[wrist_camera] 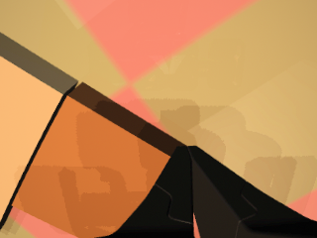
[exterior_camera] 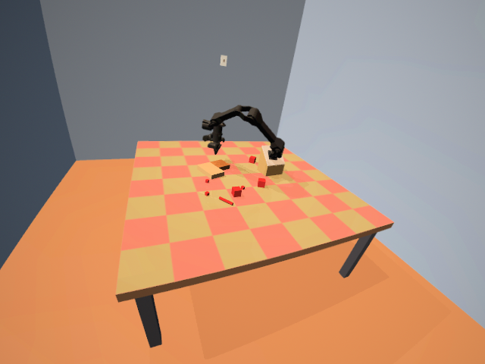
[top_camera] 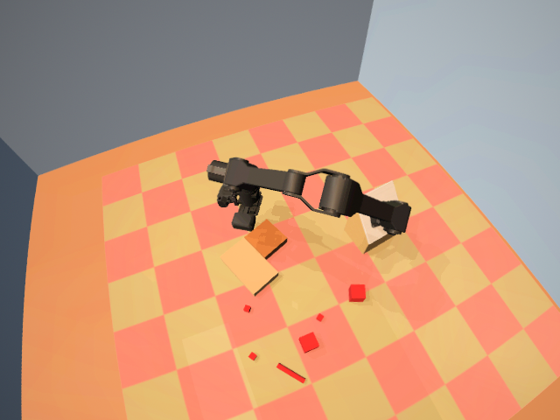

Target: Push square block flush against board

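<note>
The orange square block lies flat beside the pale tan board. One whole side of the block runs along the board's long side, with a thin dark line between them in the wrist view; whether a hairline gap remains, I cannot tell. At one end their edges look even, in one straight line. The board extends past the block at the other end. My gripper is shut and empty, raised above the table near the block's outer corner. Its fingertips are hidden in the top view.
A red cube, another red cube, small red cubes and a red stick lie towards the front. One more red cube lies near the pale pedestal under the arm's base.
</note>
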Robot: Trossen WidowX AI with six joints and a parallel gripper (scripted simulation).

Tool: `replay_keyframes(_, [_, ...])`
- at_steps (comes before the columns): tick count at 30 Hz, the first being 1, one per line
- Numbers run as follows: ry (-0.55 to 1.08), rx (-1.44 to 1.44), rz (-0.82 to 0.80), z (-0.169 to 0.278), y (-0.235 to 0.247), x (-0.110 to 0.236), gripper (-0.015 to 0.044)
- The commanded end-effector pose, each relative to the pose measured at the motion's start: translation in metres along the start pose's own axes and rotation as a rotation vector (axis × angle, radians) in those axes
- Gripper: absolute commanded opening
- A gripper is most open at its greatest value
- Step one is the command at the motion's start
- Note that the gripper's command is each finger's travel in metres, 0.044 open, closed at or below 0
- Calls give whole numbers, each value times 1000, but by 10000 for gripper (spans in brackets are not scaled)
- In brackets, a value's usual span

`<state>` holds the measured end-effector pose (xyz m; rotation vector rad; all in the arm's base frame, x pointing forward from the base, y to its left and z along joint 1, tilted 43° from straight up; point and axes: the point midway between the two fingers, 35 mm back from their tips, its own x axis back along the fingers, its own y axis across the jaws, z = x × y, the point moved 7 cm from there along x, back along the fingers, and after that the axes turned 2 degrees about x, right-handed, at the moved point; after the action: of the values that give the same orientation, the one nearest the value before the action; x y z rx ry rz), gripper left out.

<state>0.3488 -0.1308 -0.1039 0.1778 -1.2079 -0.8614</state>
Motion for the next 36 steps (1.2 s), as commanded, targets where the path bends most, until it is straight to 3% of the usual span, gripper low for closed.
replay_keyframes(1, [-3,120,6,10,-3,2,0])
replay_keyframes(24, [12,904,5,89,-11,-4,0])
replay_keyframes(30, [13,931,4,92,-11,-4,0])
replay_keyframes(36, [13,954,0,96,-11,-60,0])
